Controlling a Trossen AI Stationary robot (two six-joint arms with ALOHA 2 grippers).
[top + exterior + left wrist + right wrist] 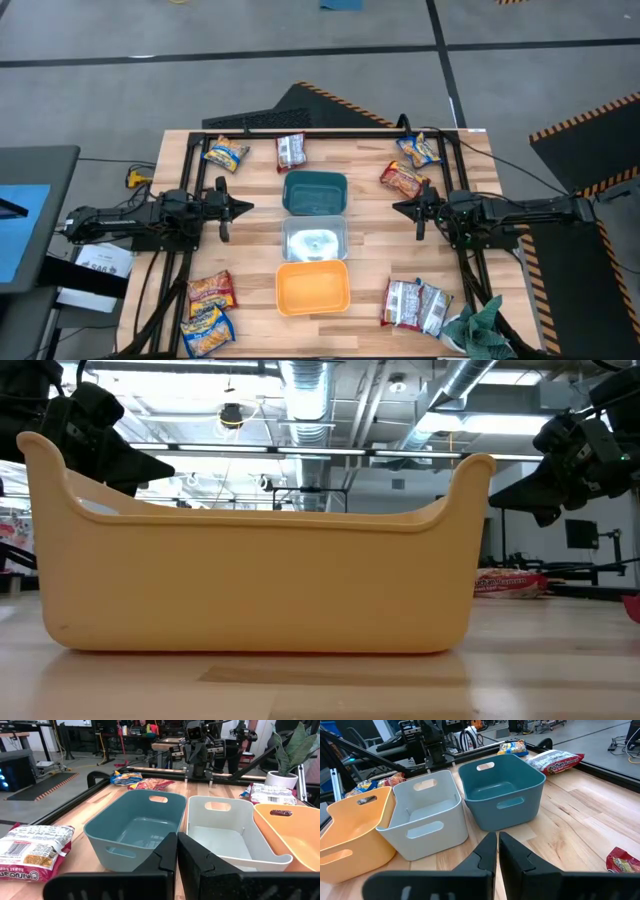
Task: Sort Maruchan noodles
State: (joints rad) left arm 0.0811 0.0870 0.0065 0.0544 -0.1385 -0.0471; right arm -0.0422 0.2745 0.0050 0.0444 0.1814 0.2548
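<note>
Teal bin (316, 192), white bin (315, 240) and orange bin (313, 287) lie empty, so we judge sorting unstarted: packets (225, 154) scattered at 10, 2, 7, 5 o'clock, left gripper (246, 208) and right gripper (398, 207) pinched closed, holding nothing.

smooth plastic bins (500, 790), pale wood table (580, 815)
</note>
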